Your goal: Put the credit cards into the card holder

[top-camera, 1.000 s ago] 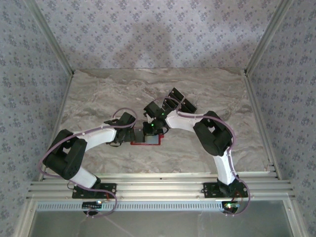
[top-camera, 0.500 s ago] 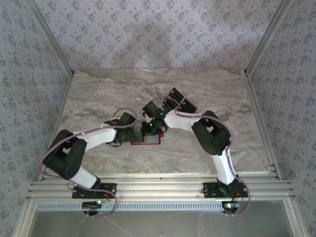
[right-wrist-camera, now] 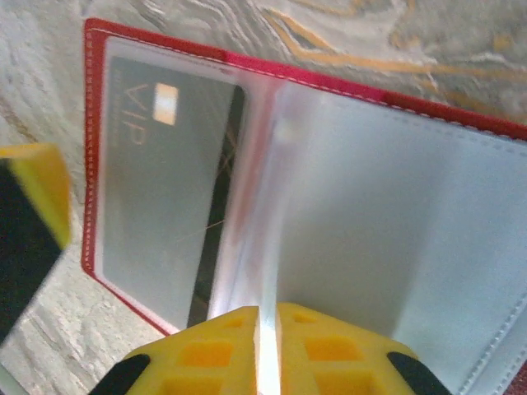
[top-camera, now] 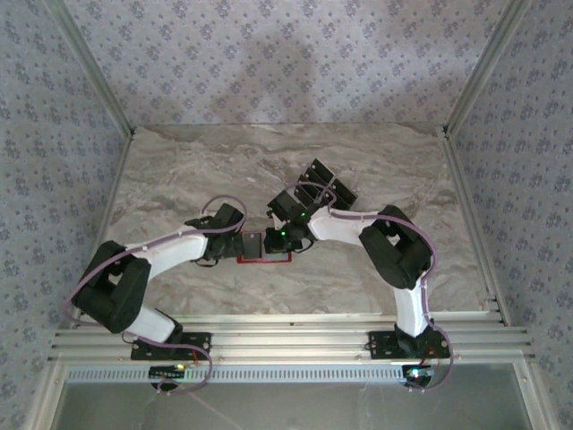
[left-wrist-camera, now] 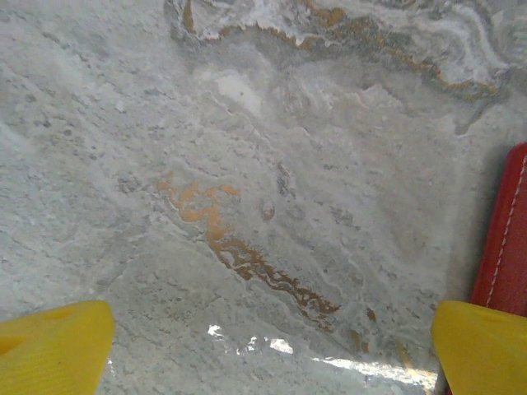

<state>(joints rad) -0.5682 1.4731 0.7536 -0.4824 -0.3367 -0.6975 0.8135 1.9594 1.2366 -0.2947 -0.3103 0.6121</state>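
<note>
1. Walls (top-camera: 286, 54): pale lilac-grey paper with small repeated flower sprigs.
2. Table (left-wrist-camera: 247, 148): grey-cream marble with rust-orange veins.
3. Wallet (right-wrist-camera: 370, 214): red border, pale stitching, frosted grey-white sleeves.
4. Card (right-wrist-camera: 156, 189): dark grey under the sleeve, pale "VIP" lettering, small gold square.
5. Left fingers (left-wrist-camera: 53, 350) and right fingers (right-wrist-camera: 206, 350): bright yellow.
6. Arms (top-camera: 175, 246): white links, black joints, lilac cables, green lights.

One red card holder (right-wrist-camera: 395, 230) is lying open, one card (right-wrist-camera: 156, 189) is sitting inside its sleeve, and at least two more black cards (top-camera: 324, 179) are lying on the table (top-camera: 179, 170).
</note>
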